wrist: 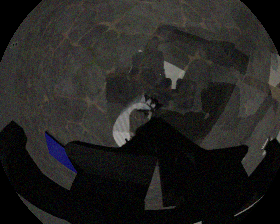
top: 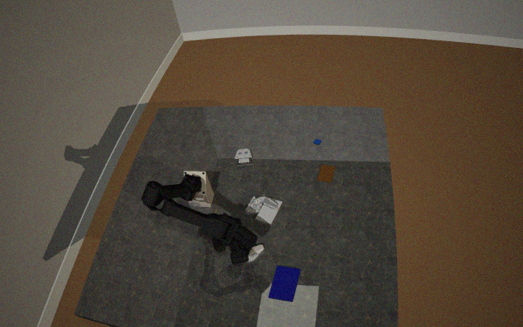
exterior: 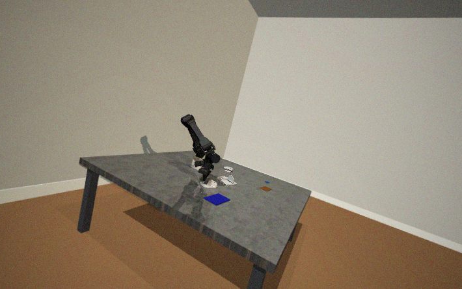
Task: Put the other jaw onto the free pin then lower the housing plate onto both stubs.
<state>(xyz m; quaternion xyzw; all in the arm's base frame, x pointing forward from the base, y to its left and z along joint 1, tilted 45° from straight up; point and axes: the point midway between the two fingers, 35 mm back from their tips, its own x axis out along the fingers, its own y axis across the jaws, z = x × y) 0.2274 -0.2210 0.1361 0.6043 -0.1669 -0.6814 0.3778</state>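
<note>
My gripper (top: 241,256) (exterior: 205,179) (wrist: 155,121) is shut with nothing seen between its fingers. It points down, its tips low at the loose white jaw (top: 255,252) (exterior: 210,184) (wrist: 122,126), which shows just beside them. I cannot tell whether they touch. The white base (top: 267,215) (exterior: 228,181) lies on the table farther back, with a white jaw on it. Its pins and gear teeth are too small to make out. The white housing plate (top: 243,153) (exterior: 228,168) is apart from the base, behind it.
A blue rectangle (top: 284,283) (exterior: 217,199) (wrist: 60,154) lies toward the front, over a pale square (top: 307,306). An orange rectangle (top: 326,173) (exterior: 265,189) and a small blue piece (top: 317,141) (exterior: 267,182) lie right of the base. A pale block (top: 208,191) stands at the arm's foot.
</note>
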